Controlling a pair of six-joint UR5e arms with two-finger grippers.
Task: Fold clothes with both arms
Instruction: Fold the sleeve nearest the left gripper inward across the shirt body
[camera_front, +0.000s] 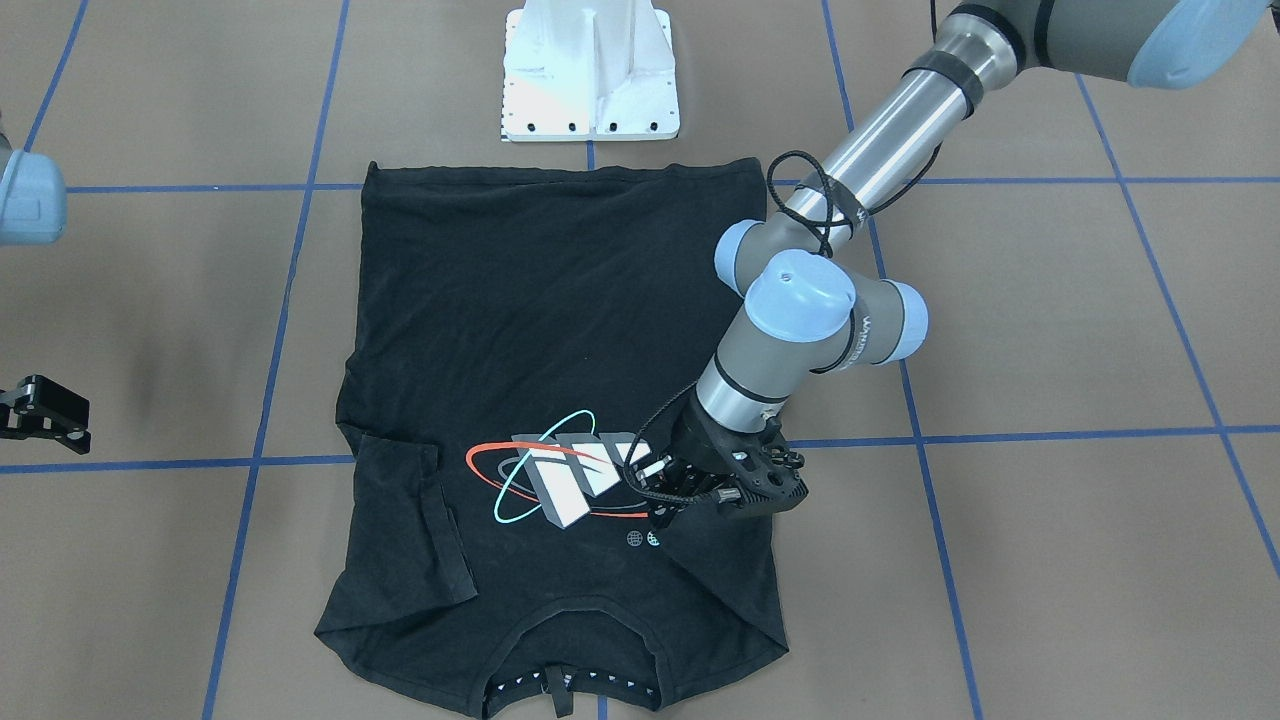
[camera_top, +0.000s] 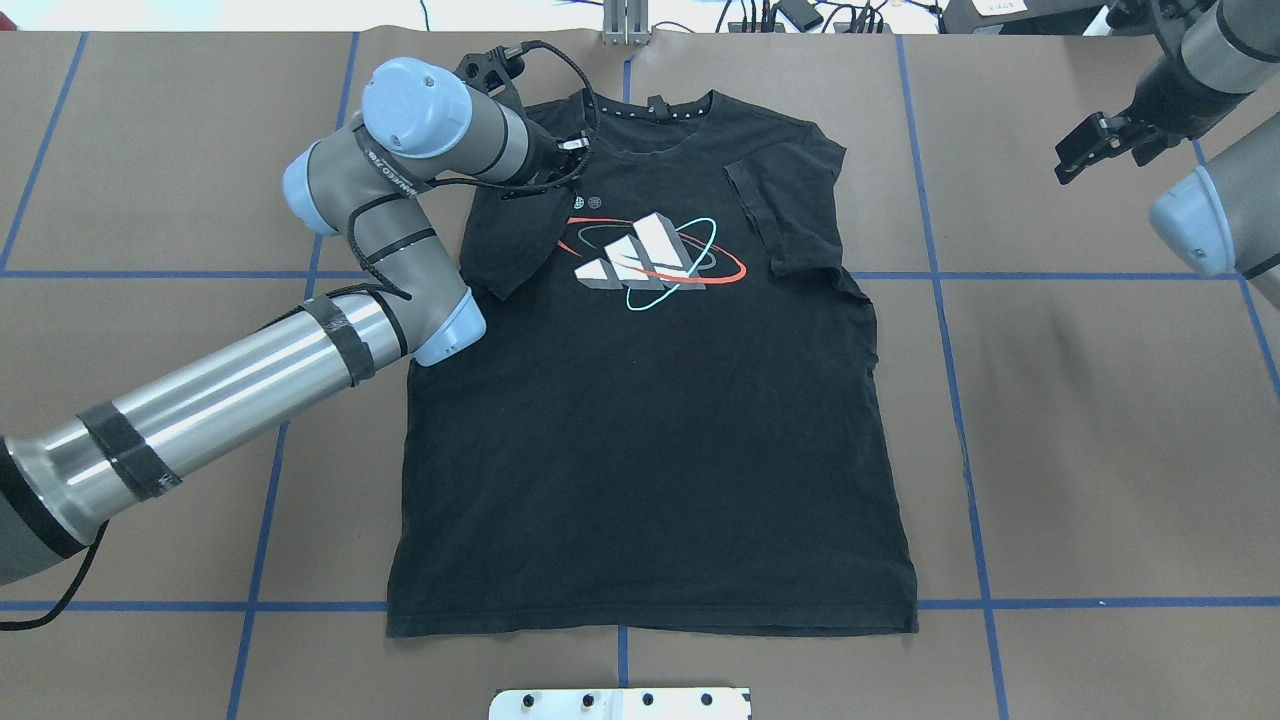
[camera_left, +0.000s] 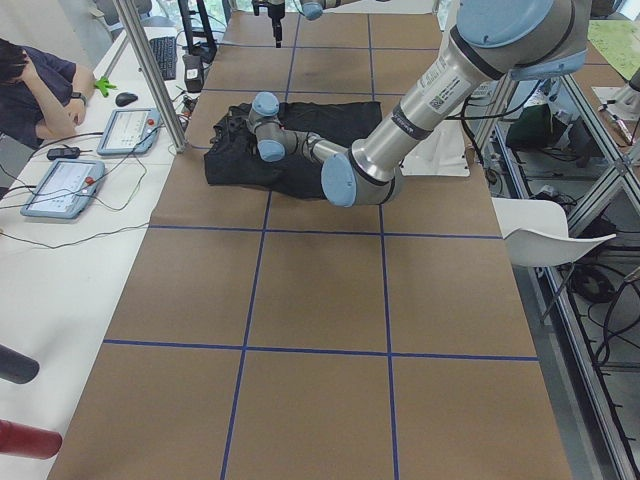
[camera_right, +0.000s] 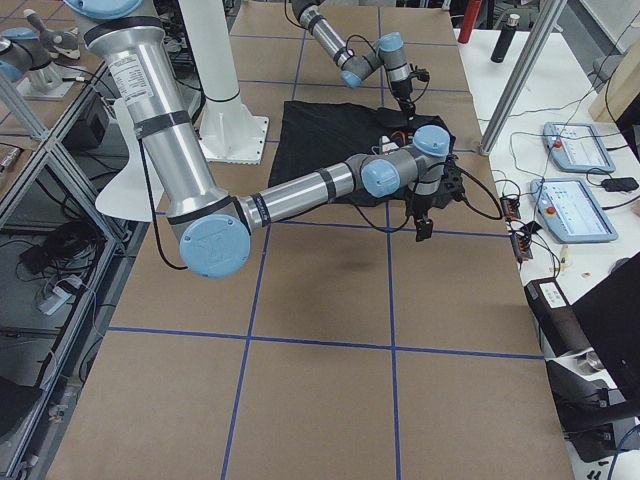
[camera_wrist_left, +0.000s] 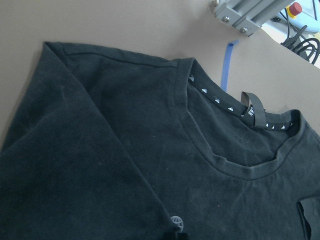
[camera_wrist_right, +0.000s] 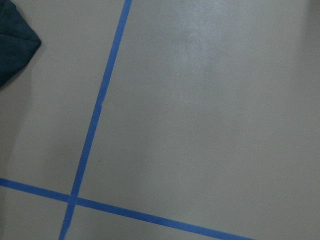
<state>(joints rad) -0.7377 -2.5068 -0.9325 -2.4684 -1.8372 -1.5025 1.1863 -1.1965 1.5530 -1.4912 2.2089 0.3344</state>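
Brown bench (camera_wrist_right: 215, 110) fills the right wrist camera's frame, crossed by two blue tape lines (camera_wrist_right: 97, 112) that meet near the lower left corner. A dark corner of the T-shirt (camera_wrist_right: 14, 47) lies at the upper left edge, clear of the tape.

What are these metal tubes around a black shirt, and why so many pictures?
Two silver-grey tubular robot arms, the left arm and right arm, work at a brown table taped in blue. Four fixed cameras watch from behind, in front and each end; two more ride on the wrists. A black short-sleeved T-shirt with a grey-white, red and teal print lies print up, both sleeves folded inward. The black two-finger left gripper sits at one folded sleeve; whether it pinches the cloth I cannot tell. The right gripper hangs off the shirt, holding nothing.
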